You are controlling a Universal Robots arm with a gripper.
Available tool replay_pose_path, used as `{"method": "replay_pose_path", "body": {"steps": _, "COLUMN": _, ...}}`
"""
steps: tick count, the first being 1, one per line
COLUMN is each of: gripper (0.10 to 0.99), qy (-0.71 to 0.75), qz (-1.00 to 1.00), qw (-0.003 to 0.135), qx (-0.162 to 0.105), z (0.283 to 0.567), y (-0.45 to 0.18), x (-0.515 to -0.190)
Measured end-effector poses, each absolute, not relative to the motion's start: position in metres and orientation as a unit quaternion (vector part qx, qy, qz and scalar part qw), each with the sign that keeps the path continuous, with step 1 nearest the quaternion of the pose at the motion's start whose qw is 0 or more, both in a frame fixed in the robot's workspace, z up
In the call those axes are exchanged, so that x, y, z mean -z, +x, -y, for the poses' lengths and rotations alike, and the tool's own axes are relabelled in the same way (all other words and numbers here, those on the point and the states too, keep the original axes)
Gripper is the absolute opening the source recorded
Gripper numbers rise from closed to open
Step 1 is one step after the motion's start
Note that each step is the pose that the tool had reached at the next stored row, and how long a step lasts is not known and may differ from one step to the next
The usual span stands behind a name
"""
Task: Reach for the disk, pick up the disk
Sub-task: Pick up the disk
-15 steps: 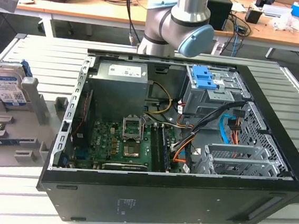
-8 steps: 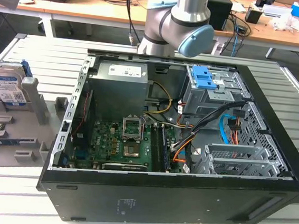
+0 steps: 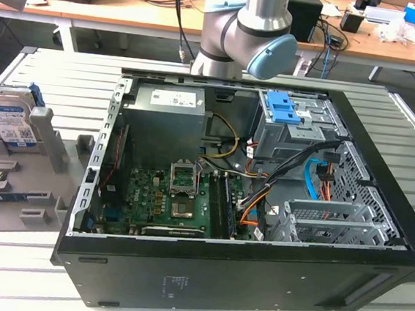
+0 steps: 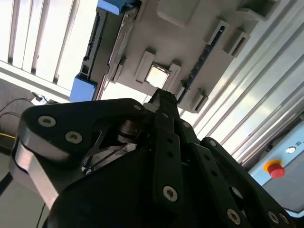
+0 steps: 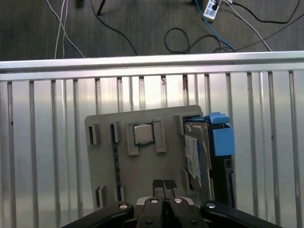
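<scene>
Exterior view: disk at frame's left edge, standing on edge in grey holder, likely slotted so its sides stay graspable. First wrist view: gripper pinched closed, empty, near holder.

In the exterior view, the arm shows a thick grey joint with a pale blue cap. In both wrist views the black end effector has its two slim fingers pressed together, tip to tip.
</scene>
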State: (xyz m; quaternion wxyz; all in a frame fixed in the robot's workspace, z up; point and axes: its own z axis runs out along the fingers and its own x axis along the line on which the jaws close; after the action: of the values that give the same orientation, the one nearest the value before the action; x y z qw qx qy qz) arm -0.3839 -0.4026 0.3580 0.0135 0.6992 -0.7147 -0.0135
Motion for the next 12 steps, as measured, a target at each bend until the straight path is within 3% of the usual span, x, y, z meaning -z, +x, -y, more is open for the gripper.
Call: {"method": "replay_pose_path", "body": {"steps": 12, "gripper": 0.106, "qy": 0.75, "qz": 0.661, "qw": 0.014, "qx": 0.012, "z": 0.4026, "y": -0.3839, "x": -0.358}}
